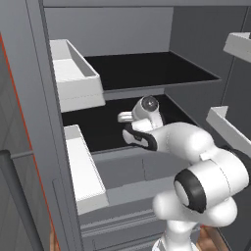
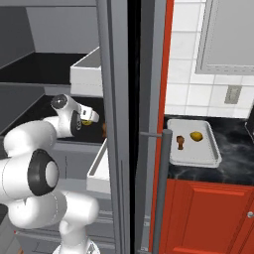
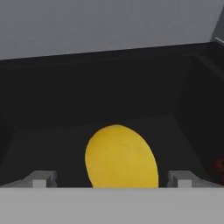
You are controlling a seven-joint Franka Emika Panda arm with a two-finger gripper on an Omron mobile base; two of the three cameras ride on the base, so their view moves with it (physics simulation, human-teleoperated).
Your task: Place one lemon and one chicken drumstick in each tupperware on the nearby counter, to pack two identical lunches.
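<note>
A yellow lemon lies on the dark fridge shelf, directly between my open gripper's two fingertips; whether they touch it I cannot tell. In the right base view the gripper reaches into the fridge over that lemon, with a brown chicken drumstick just to its right. On the black marbled counter sits a whitish-grey tupperware holding a drumstick and a lemon.
White door bins hang on the open fridge door at left. The grey fridge wall and a vertical handle stand between the shelf and the counter. Red-brown cabinet doors lie below the counter.
</note>
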